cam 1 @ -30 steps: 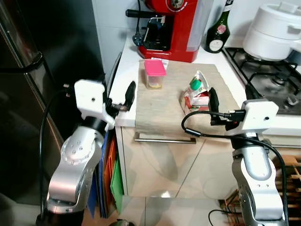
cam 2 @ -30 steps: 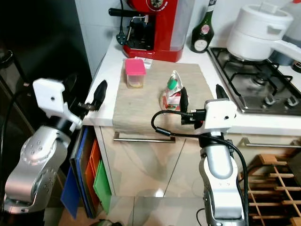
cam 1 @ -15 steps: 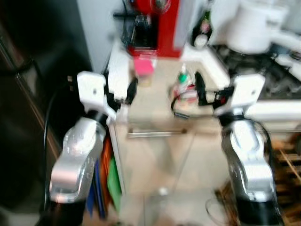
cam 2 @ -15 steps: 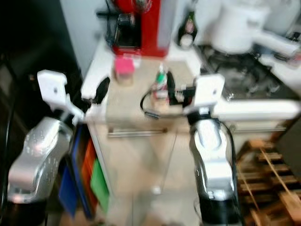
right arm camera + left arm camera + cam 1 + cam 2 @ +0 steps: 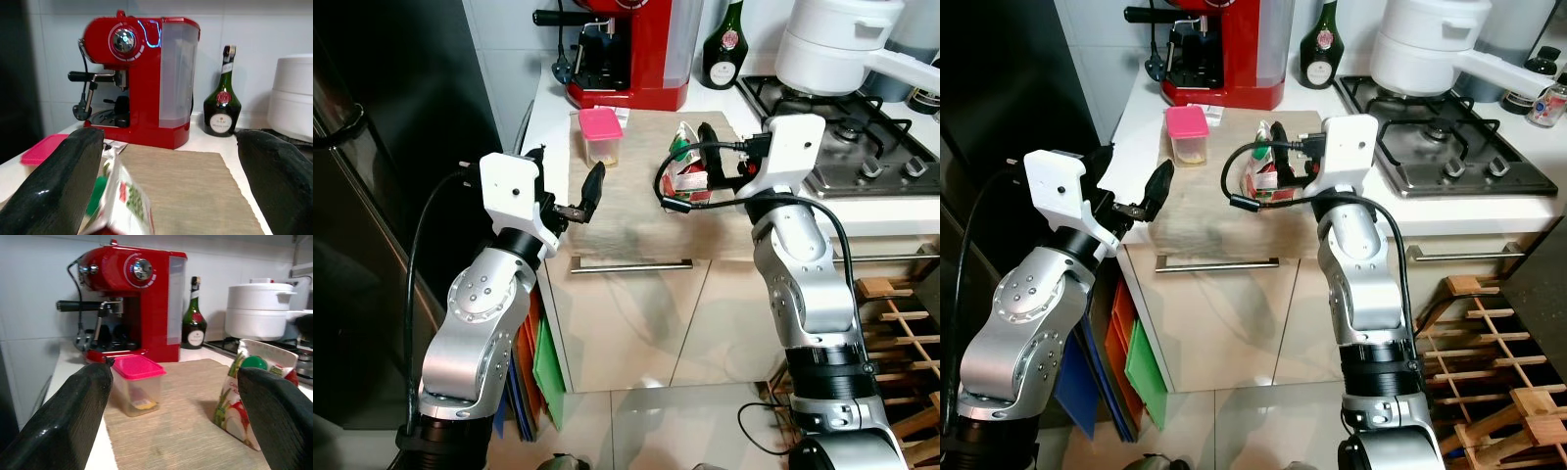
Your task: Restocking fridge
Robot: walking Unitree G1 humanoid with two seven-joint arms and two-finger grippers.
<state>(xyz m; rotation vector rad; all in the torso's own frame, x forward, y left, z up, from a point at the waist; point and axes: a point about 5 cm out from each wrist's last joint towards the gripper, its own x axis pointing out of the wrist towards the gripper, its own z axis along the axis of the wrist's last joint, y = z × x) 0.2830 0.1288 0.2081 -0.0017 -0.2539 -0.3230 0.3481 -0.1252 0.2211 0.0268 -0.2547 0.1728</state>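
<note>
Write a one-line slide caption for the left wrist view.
Open left gripper frames a pink-lidded container and a carton on the beige mat.

Pink-lidded clear container [image 5: 600,136] upright on mat; green-capped red-white pouch [image 5: 689,168] standing just beside, apart.

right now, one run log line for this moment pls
task: restock fridge | left gripper: open, at mat edge | right gripper: open, by carton | pink-lid tub: on mat | nothing held

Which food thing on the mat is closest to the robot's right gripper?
The carton with the green cap: the right gripper is right at it, while the pink-lidded tub stands farther off on the mat.
</note>
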